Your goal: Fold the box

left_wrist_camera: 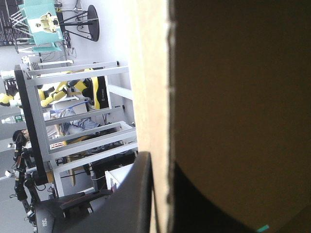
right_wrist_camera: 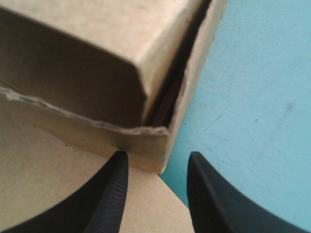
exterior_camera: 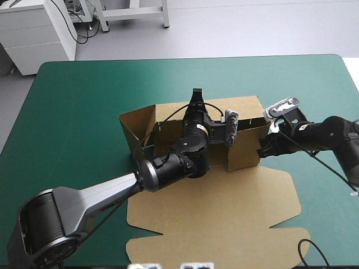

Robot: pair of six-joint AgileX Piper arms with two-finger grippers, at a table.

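The brown box (exterior_camera: 247, 112) stands mid-table with its walls raised, and its lid (exterior_camera: 224, 213) lies flat toward the near edge. My left gripper (exterior_camera: 196, 96) reaches over the tray to the far wall. In the left wrist view that wall (left_wrist_camera: 233, 97) runs between its black fingers (left_wrist_camera: 136, 194), so the left gripper (left_wrist_camera: 160, 164) is shut on the board. My right gripper (exterior_camera: 262, 151) sits at the box's right front corner. In the right wrist view it (right_wrist_camera: 156, 158) is open, with the corner (right_wrist_camera: 146, 141) just ahead of the fingertips and not between them.
The teal-green cover (exterior_camera: 73, 112) shows to the left of the box, beyond it and on its right side (right_wrist_camera: 252, 87). The lid's flaps reach almost to the table's near edge (exterior_camera: 134, 246).
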